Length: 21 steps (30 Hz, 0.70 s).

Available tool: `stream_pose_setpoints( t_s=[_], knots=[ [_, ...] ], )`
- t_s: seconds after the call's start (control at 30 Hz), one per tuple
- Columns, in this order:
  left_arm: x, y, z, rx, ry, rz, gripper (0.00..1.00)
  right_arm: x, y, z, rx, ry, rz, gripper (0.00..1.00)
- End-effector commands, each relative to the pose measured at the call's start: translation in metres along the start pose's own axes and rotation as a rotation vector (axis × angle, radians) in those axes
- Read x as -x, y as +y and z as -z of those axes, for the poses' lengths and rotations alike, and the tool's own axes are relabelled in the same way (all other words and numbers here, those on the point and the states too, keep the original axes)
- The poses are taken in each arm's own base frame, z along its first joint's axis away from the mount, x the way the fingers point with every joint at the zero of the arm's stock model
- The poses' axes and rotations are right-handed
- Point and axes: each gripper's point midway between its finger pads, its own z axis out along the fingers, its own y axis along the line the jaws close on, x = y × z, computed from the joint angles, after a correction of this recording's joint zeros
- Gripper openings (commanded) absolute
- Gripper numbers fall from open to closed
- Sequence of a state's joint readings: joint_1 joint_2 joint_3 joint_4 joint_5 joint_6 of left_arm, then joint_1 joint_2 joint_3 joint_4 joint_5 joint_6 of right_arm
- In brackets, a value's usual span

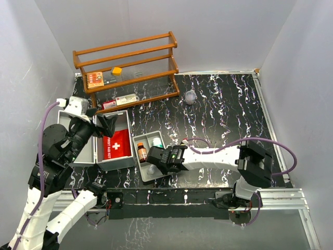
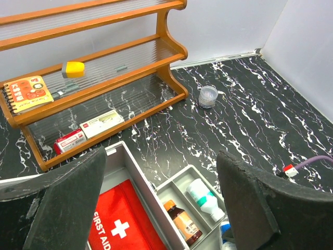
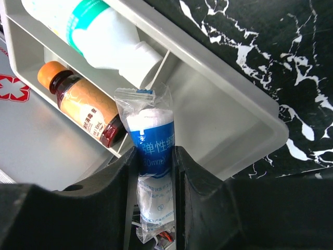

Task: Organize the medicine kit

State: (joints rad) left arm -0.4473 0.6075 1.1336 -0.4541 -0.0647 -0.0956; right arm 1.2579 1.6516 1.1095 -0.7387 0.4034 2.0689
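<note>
Item: medicine kit (image 1: 123,121), metal case, lid open, at the left of the black marbled table (image 1: 223,114); red first-aid pouch (image 2: 122,229) lies flat inside it, filling the floor of the case.

Tray (image 3: 208,120): grey, three compartments, lifted out and set on the table touching the case's right side, probably so that it can be loaded from above; the compartment nearer the case holds a brown bottle (image 3: 83,104) with an orange cap, lying on its side; a white bottle (image 3: 104,36) with a teal label lies in the compartment beside it, leaving the third, across the near end, bare.

Right gripper (image 3: 154,156): over that bare end; clamped on a bandage roll (image 3: 151,130) in a clear wrapper, one finger pressed to each side, the roll upright so it can drop into the free space.

Left gripper (image 2: 161,156): fingers wide apart, holding nothing; hangs above the case, out of the other arm's way.

Elsewhere: wooden rack (image 1: 130,62) at the back, with a notebook, a yellow block and two small boxes on its shelves; clear cup (image 1: 190,97) on the table near the rack, well apart from the kit.

Status, judged: sorting under way; the roll is not yet released.
</note>
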Motion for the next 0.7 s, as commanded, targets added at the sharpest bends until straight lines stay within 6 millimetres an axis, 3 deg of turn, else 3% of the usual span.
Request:
stream_pose_setpoints(
  t_s=[0.0, 0.27, 0.53, 0.67],
  knots=[
    [0.013, -0.001, 0.008, -0.005, -0.036, -0.008, 0.85, -0.011, 0.013, 0.002, 0.022, 0.048, -0.167, 0.3],
    [0.014, -0.001, 0.008, -0.007, -0.033, -0.006, 0.85, -0.003, 0.013, 0.002, 0.022, -0.001, -0.161, 0.49],
    [0.006, -0.004, 0.003, -0.019, -0.002, 0.015, 0.86, 0.029, 0.031, 0.028, 0.131, -0.111, -0.121, 0.49],
    [-0.013, -0.008, -0.009, -0.031, 0.075, 0.042, 0.99, 0.05, 0.045, 0.046, 0.238, -0.182, -0.014, 0.48]
  ],
)
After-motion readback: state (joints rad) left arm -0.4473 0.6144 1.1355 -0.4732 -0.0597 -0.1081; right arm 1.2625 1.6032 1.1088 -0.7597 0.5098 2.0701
